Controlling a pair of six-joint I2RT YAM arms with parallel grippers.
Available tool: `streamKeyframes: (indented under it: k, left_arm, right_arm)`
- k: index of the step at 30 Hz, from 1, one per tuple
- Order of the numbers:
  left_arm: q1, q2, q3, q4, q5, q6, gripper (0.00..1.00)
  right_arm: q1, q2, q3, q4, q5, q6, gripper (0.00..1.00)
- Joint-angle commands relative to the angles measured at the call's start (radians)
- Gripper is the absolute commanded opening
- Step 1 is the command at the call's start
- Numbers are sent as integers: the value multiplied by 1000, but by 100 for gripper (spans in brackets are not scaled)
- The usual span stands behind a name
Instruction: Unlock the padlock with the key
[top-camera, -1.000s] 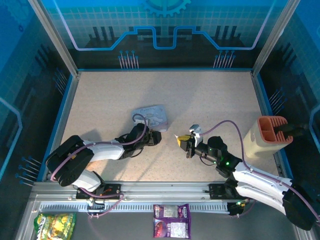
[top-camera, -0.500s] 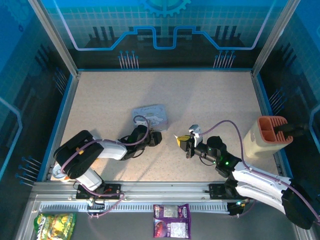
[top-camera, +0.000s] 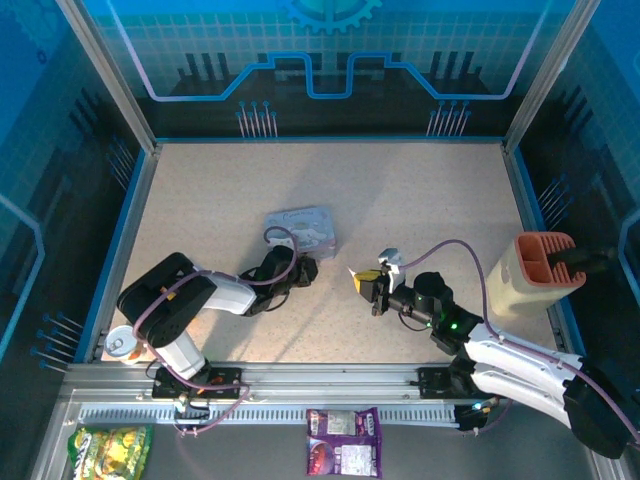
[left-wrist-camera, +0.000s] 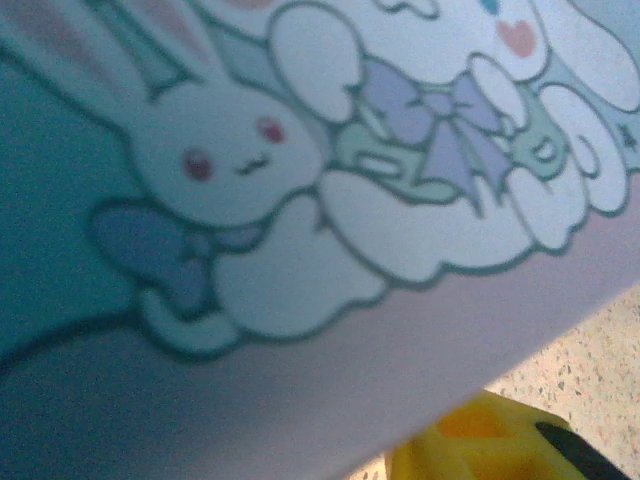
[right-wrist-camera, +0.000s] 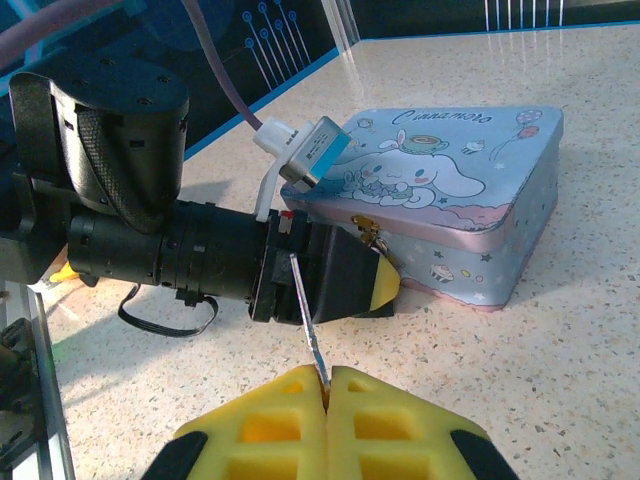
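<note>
The key (right-wrist-camera: 308, 320) stands nearly upright, its lower end clenched between the yellow fingertips of the right gripper (right-wrist-camera: 327, 392). Just beyond it, the left gripper (right-wrist-camera: 372, 282) sits at the front of the lilac tin (right-wrist-camera: 470, 200) on the table (right-wrist-camera: 560, 340). I cannot tell whether the left gripper is grasping anything.

Speckled beige table (top-camera: 400, 190) — blue walls (top-camera: 330, 60)

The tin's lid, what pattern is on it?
Pastel cartoon bunnies and clouds on the lilac tin, clearest in the right wrist view.

Cartoon tin (top-camera: 303, 229), beige holder (top-camera: 530, 285), purple packet (top-camera: 343, 441)
</note>
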Motion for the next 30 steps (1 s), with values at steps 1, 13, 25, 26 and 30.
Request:
streamKeyframes:
  k: [1, 13, 25, 26, 30]
  left_arm:
    - [7, 45, 14, 11, 58, -26, 27]
    - [12, -17, -20, 60, 114, -59, 18]
    - [14, -153, -64, 153, 213, -19, 13]
    - [14, -157, -64, 158, 229, -14, 13]
    - [19, -157, -62, 198, 278, -26, 12]
  right_arm:
    - [2, 14, 34, -6, 30, 42, 0]
    - [-23, 96, 33, -39, 25, 263, 0]
    - [-156, 318, 136, -140, -273, 444, 0]
    - [-156, 340, 138, -112, -300, 456, 0]
    - [-155, 432, 139, 30, -379, 531, 0]
